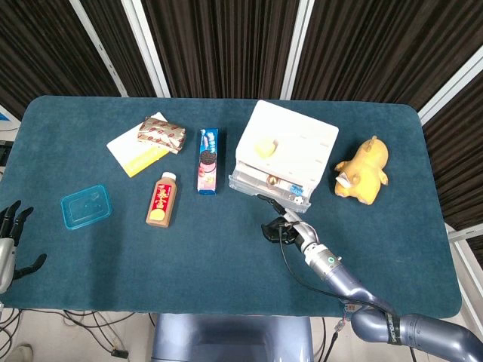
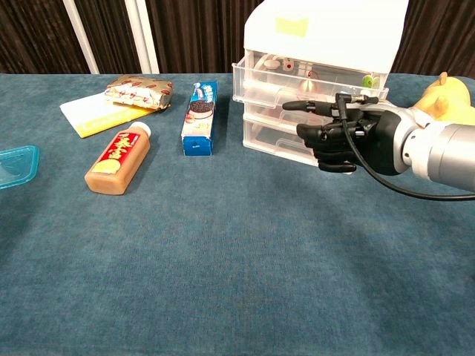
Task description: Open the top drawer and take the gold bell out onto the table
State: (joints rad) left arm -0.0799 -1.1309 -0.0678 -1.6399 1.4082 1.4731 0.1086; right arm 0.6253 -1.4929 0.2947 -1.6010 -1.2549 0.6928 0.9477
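the gold bell (image 1: 269, 180) sat in the top drawer (image 2: 310, 78), which stood pulled partly out of the white cabinet (image 1: 290, 145). the right hand (image 2: 343, 135) hovered just before the drawer front, fingers curled in on nothing with one stretched out level. the left hand (image 1: 9, 243) hung above the tabletop (image 1: 226, 249) edge, fingers spread and holding nothing.

Cloth bench, plastic drawers, plush toy

Matt teal cloth covers the bench (image 1: 226, 256); the drawer unit (image 2: 312, 89) is translucent glossy plastic with a shiny gold bell (image 1: 270, 179); the yellow toy (image 1: 364, 171) looks soft plush.
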